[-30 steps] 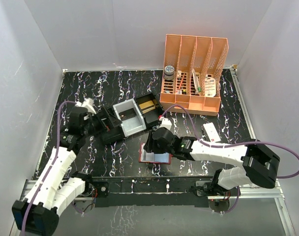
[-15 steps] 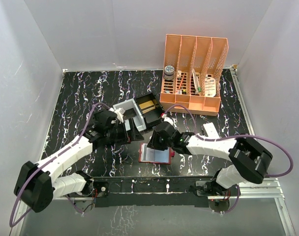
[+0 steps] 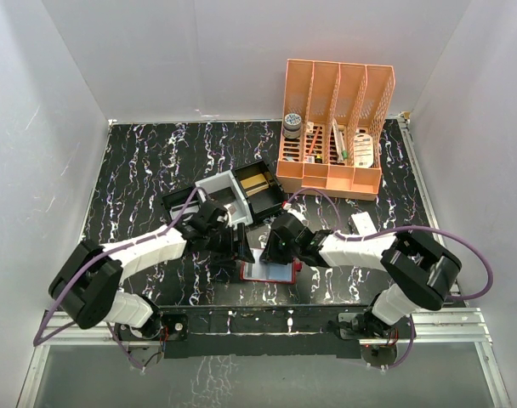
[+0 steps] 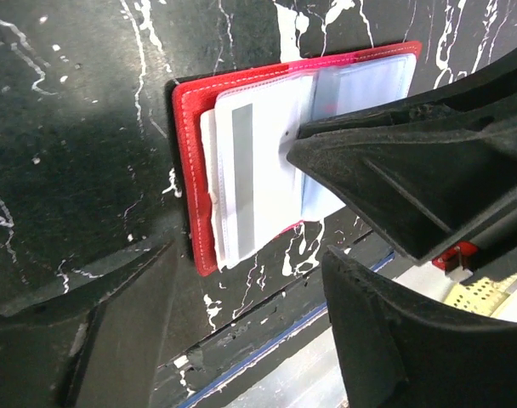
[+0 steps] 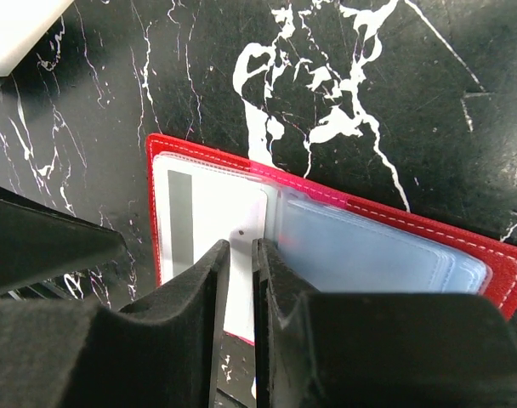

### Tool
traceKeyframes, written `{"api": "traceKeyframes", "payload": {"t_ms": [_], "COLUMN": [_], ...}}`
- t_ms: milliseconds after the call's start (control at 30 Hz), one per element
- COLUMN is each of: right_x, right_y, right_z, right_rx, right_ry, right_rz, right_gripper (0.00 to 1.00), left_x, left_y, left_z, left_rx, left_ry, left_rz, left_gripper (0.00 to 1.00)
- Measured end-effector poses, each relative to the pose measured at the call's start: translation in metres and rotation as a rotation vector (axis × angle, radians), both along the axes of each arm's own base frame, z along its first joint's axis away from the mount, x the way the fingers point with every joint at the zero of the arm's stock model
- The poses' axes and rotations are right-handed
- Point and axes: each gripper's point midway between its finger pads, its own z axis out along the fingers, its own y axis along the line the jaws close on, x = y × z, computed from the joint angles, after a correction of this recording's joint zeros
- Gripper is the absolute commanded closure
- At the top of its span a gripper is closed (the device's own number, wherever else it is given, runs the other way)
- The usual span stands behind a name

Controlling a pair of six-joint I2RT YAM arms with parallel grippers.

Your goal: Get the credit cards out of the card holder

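The red card holder (image 3: 269,274) lies open and flat near the table's front edge. Its left sleeve shows a white card with a grey stripe (image 5: 199,223) (image 4: 258,161). Its right sleeves show pale blue credit cards (image 5: 369,251) (image 4: 360,85). My right gripper (image 5: 241,246) (image 3: 274,252) points down at the holder's middle fold. Its jaws are almost together and the tips rest on the white card. My left gripper (image 4: 250,331) (image 3: 241,243) is open at the holder's left end. Its fingers (image 4: 114,331) are wide apart with nothing between them.
A black compartmented tray with a grey insert (image 3: 229,194) sits just behind the grippers. An orange file organiser (image 3: 335,127) stands at the back right. A small white box (image 3: 365,228) lies right of the holder. The table's front edge (image 4: 267,340) runs close along the holder.
My left arm swung right from the tray to the holder's left end, its jaws narrowing a little. My right gripper closed and lowered onto the holder, whose raised page now lies flat.
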Motion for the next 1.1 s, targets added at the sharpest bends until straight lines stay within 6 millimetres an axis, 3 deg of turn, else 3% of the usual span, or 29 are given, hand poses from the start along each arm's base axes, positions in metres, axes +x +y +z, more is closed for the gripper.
{"api": "traceKeyframes", "payload": {"t_ms": [467, 533, 667, 733, 1100], "right_x": [-0.007, -0.007, -0.007, -0.005, 0.001], "right_y": [-0.007, -0.007, -0.007, -0.006, -0.012], "right_z": [0.002, 0.002, 0.008, 0.013, 0.025], "right_rx": [0.02, 0.026, 0.038, 0.049, 0.089], "right_ry": [0.009, 0.014, 0.007, -0.01, -0.017], "right_rz": [0.02, 0.025, 0.034, 0.045, 0.092], "right_gripper": [0.85, 0.84, 0.83, 0.82, 0.8], "left_x": [-0.006, -0.005, -0.004, -0.002, 0.008], "left_y": [-0.015, -0.017, -0.012, -0.01, -0.023], "left_z": [-0.015, -0.016, -0.02, -0.017, 0.0], "left_rx": [0.042, 0.041, 0.081, 0.091, 0.02], "left_ry": [0.032, 0.029, 0.016, -0.002, -0.053], "left_rz": [-0.055, -0.057, -0.045, -0.034, -0.03], "left_gripper": [0.73, 0.72, 0.52, 0.49, 0.65]}}
